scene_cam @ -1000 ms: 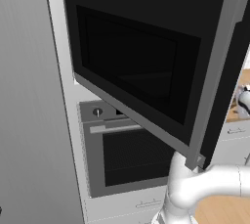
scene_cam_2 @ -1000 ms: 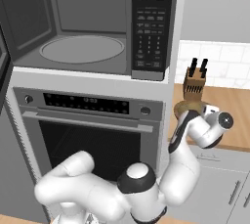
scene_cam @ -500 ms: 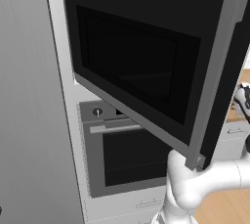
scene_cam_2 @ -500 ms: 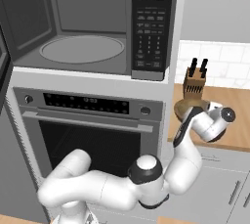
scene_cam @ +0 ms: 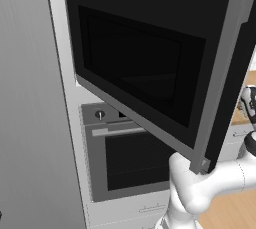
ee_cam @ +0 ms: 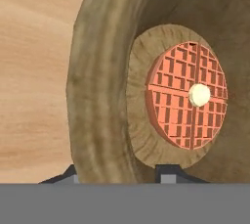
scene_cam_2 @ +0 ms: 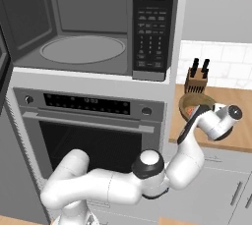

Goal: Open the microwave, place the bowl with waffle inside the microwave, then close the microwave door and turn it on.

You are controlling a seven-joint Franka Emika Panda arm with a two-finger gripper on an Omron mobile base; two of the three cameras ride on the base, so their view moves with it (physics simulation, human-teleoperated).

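- We are seeing the large black built-in microwave (scene_cam_2: 93,25) standing open, its grey cavity and round glass turntable (scene_cam_2: 82,49) showing, with the keypad strip (scene_cam_2: 153,27) on its right.
- The wide black microwave door with dark glass window (scene_cam: 145,68) is hanging swung out toward us, its long grey bar handle (scene_cam: 222,78) at the free edge.
- Below the microwave the grey-framed oven (scene_cam_2: 88,121) is sitting with its door closed.
- The small round olive-brown bowl (scene_cam_2: 196,105) is held tilted above the wooden worktop (scene_cam_2: 234,116) to the right of the oven, just in front of a wooden knife block (scene_cam_2: 197,79).
- In the hand view the bowl (ee_cam: 105,78) is filling most of the picture, with a round reddish waffle (ee_cam: 188,95) lying inside it, a pale dab at its centre.
- Our claw (ee_cam: 119,174) is straddling the bowl's near wall, one dark fingertip (ee_cam: 66,176) outside the rim and the other inside; the tips are pinching the wall.
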